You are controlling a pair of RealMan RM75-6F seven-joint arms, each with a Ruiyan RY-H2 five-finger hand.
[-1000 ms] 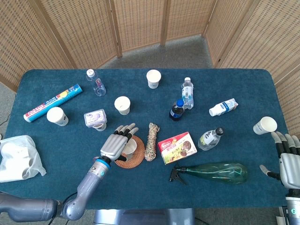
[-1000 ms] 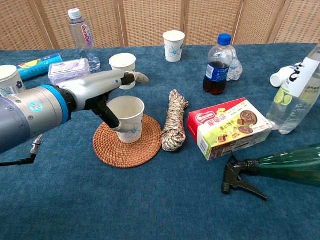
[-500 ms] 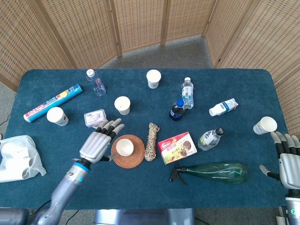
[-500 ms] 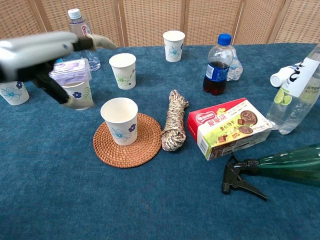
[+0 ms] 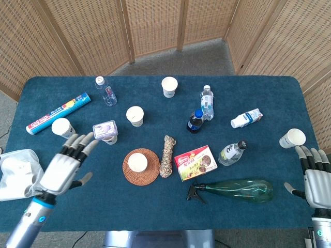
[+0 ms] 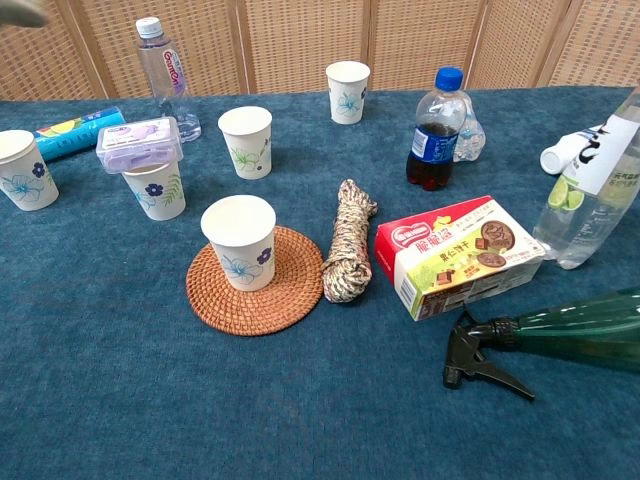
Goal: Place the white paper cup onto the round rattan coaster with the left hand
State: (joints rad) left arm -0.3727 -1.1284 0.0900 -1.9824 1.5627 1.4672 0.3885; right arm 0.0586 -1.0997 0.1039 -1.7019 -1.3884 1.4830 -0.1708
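Note:
A white paper cup [image 5: 137, 163] [image 6: 240, 242] with a blue flower print stands upright on the round rattan coaster [image 5: 141, 166] [image 6: 257, 282], left of its middle. My left hand [image 5: 64, 165] hovers open with fingers spread at the table's front left, well apart from the cup; only a fingertip blur shows in the chest view's top left corner. My right hand [image 5: 316, 173] is open at the front right edge and holds nothing.
A rope coil [image 6: 348, 240] lies right of the coaster, then a snack box [image 6: 460, 253] and a green spray bottle [image 6: 560, 335]. Other paper cups [image 6: 246, 140], a cola bottle [image 6: 432, 130], a purple box [image 6: 138, 140] and a plastic bag [image 5: 18, 173] surround them.
My left hand let go of the cup and drew back to the front left, out of the chest view. The cup stays on the coaster. The right hand barely moved.

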